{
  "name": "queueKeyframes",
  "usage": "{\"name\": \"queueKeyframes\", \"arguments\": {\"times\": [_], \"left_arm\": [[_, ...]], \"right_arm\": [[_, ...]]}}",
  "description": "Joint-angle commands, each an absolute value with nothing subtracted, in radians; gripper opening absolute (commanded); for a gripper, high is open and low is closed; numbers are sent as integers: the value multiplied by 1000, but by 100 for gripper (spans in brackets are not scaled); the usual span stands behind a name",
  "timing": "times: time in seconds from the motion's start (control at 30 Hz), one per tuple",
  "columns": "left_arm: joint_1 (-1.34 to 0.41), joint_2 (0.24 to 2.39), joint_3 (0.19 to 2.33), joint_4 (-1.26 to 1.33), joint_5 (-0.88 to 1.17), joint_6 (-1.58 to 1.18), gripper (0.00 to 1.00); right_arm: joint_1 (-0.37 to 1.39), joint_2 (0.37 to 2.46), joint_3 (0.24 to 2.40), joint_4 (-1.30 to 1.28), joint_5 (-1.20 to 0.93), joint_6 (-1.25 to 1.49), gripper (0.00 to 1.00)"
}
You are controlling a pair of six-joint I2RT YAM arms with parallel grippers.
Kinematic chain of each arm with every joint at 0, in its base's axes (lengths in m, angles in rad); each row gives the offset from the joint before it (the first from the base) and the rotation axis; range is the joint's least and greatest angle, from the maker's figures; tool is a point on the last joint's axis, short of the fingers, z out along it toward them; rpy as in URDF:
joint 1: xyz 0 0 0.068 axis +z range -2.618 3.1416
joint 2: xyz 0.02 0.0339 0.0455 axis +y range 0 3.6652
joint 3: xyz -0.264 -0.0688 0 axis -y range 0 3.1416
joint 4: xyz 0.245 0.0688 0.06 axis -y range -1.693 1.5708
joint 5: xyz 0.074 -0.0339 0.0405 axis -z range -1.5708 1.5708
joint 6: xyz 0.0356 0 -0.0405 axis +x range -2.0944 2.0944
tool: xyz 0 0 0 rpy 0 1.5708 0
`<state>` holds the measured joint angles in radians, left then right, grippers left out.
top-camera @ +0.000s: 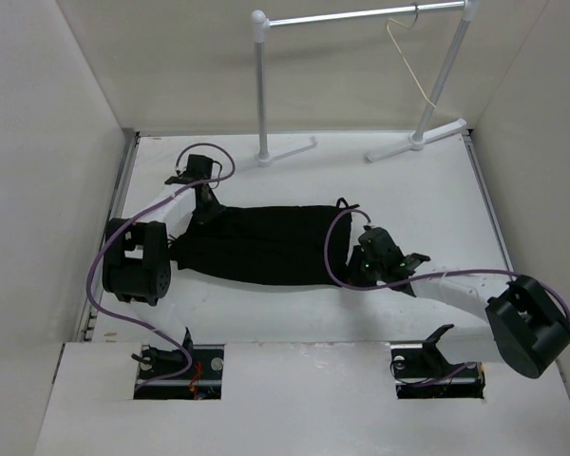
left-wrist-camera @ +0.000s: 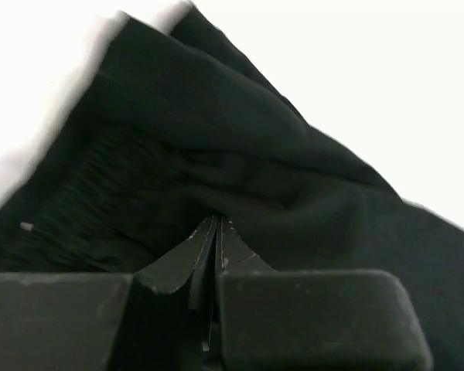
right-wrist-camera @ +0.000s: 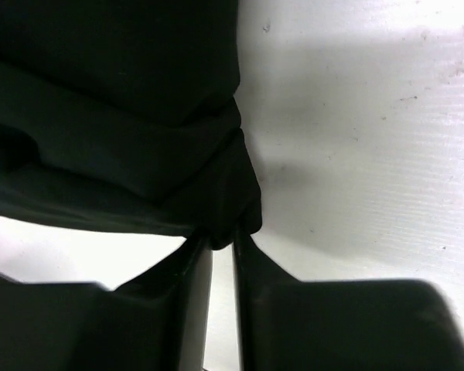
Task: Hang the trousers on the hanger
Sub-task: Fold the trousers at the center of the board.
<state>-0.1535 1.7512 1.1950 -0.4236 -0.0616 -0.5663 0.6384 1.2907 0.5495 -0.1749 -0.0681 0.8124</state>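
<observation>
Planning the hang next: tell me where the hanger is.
Top view, far right: the hanger hangs from the rail stand, well beyond the trousers on the table.

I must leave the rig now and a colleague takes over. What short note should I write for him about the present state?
Left pincer: shut over one end of the trousers, with no fabric between the fingers.
Right pincer: shut on the edge of the opposite end.
Trousers: stretched across the table between the two arms.
Hanger: on the rail at the back, with nothing on it.
Done: right end gripped.
Left: grip the left end, lift the trousers, carry them to the hanger and drape them over it.
</observation>
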Motion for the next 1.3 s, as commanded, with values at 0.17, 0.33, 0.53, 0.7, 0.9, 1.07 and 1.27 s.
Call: {"name": "queueKeyframes", "arguments": {"times": [0.17, 0.33, 0.53, 0.7, 0.9, 1.07, 1.27], "left_arm": [[-122, 1733, 1264, -391, -216, -580, 0], [-131, 1784, 1307, -388, -232, -580, 0], [-157, 1603, 1269, -403, -273, -577, 6], [-234, 1421, 1149, -463, -239, -617, 26], [-413, 1266, 976, -440, -169, -802, 27], [-536, 1298, 901, -296, -132, -894, 25], [-486, 1292, 767, -224, -153, -907, 25]], "right_arm": [[637, 1227, 497, -140, -78, 841, 12], [657, 1167, 486, -189, -97, 880, 12], [686, 1155, 480, -250, -129, 911, 13], [717, 1120, 482, -317, -136, 902, 30], [639, 944, 609, -471, -132, 795, 74], [605, 1029, 759, -390, -213, 749, 36], [630, 1366, 906, -106, -296, 768, 21]]}}
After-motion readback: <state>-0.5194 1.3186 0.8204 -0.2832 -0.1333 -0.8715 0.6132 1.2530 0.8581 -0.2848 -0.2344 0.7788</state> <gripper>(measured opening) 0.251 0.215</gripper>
